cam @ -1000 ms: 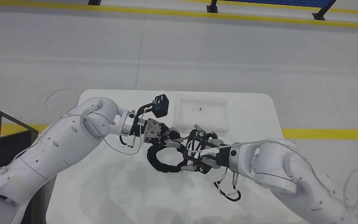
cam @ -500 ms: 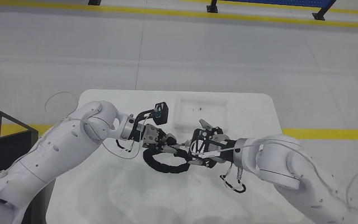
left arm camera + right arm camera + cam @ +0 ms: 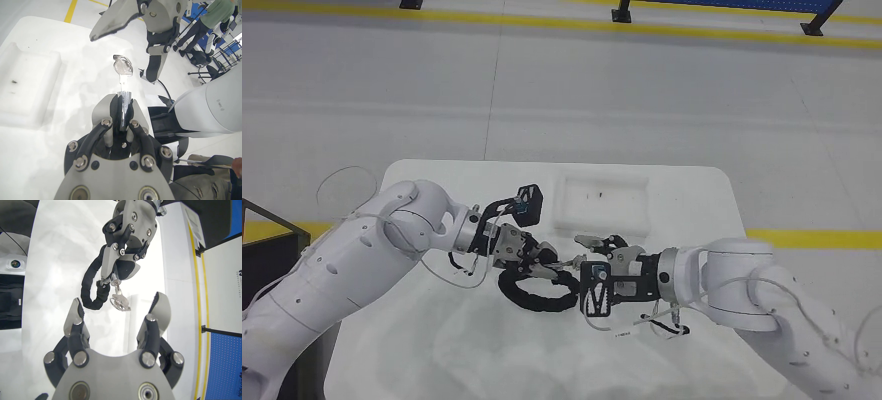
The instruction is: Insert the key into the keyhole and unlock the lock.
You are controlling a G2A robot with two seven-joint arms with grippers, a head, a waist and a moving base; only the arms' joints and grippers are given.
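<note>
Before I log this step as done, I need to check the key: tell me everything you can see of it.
The key is silver metal, with a flat, textured bow and a thin wire ring through it. Its blade sits partly in the keyhole of the lock cylinder, with the bow sticking out. Only the lock touches it. The left gripper clamps the lock; the open right gripper faces the bow, clear of it.

Bright silver for the key (image 3: 122,67), its head stamped in a fine dotted mesh, and mirror silver for the lock barrel (image 3: 123,113) between the black pads (image 3: 113,110) of the grey left gripper (image 3: 123,99). Matt black on the fabric cable sleeve (image 3: 88,279) looping beside that claw. White for the table (image 3: 692,200), milky white with dark specks for the tray (image 3: 28,85) beside the claw.
</note>
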